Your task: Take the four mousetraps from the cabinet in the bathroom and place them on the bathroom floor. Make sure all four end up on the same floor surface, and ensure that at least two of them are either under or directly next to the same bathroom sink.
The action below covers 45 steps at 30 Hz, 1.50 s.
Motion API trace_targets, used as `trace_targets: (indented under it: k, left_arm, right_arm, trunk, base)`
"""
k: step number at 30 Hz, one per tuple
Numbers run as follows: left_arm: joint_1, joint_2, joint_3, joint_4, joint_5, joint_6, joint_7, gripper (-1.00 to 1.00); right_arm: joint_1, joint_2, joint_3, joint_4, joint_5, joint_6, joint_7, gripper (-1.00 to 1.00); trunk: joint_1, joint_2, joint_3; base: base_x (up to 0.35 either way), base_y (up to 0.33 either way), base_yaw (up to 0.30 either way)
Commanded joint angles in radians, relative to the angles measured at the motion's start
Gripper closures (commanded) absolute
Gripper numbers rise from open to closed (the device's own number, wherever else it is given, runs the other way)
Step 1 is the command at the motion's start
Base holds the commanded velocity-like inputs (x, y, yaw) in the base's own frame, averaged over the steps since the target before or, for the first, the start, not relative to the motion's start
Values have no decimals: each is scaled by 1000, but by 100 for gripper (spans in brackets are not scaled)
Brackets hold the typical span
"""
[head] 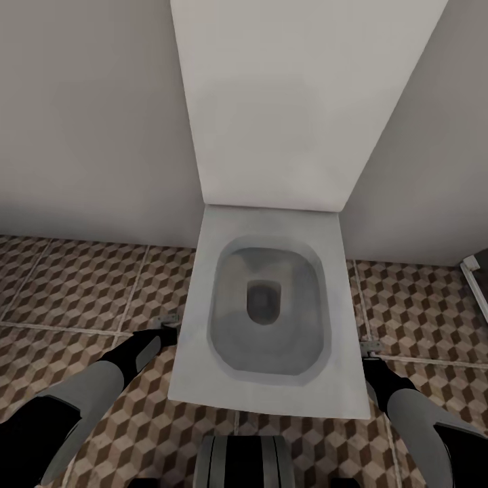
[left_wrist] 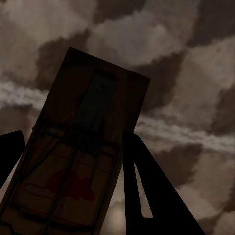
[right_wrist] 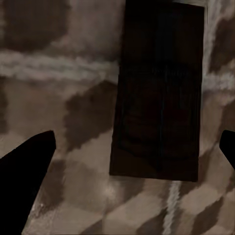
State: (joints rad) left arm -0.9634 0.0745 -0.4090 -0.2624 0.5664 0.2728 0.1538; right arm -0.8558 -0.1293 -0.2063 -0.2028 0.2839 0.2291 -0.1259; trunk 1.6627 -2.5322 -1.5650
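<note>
At the near end of the left arm, the left end effector (left_wrist: 73, 161) is seen in its wrist view with the two dark fingers set against the long edges of a flat rectangular tan wooden mousetrap (left_wrist: 83, 152) bearing dark wire and a red mark. The board is judged to be held, with its long axis running out past the fingertips towards the cube-patterned brown, beige and white tiled bathroom floor (left_wrist: 186, 98) beyond it.

In the right wrist view, the right end effector (right_wrist: 132, 147) is spread wide, both dark fingertips standing clear of a second dark rectangular mousetrap board (right_wrist: 156, 93). This board lies ahead of the fingertips, between their lines, long axis along the reach direction. Whether it rests on the floor cannot be told.

In the head view, the white rectangular ceramic toilet (head: 271, 305) is taken as landmark. The left end effector (head: 163, 324) sits just beside its one flank, the right end effector (head: 369, 349) just beside the other, both low over the floor (head: 81, 285). Behind the toilet stands its raised white lid (head: 285, 102) against the plain grey wall (head: 81, 115). The coming move is judged to turn on the toilet, beside which both traps already are.
</note>
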Motion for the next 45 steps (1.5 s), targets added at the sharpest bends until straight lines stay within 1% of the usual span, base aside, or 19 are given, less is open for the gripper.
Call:
trace_targets:
  k: [1, 28, 36, 45]
  left_arm:
    - [0, 1, -8, -3, 10, 5, 6, 100]
    - [0, 1, -8, -3, 10, 5, 6, 100]
    - [0, 1, -8, -3, 10, 5, 6, 100]
    - [0, 1, -8, -3, 10, 5, 6, 100]
  right_arm:
    - [0, 1, -6, -2, 10, 6, 0, -100]
    - [0, -1, -7, -8, 5, 5, -1, -100]
    - [0, -13, -9, -13, 2, 3, -1, -100]
    - [0, -15, -10, -14, 1, -1, 0, -100]
  trunk:
    - [0, 0, -1]
    - [0, 0, -1]
    - [0, 0, -1]
    - [0, 0, -1]
  base:
    - [0, 0, 0]
    - [0, 0, 0]
    - [0, 0, 0]
    - [0, 0, 0]
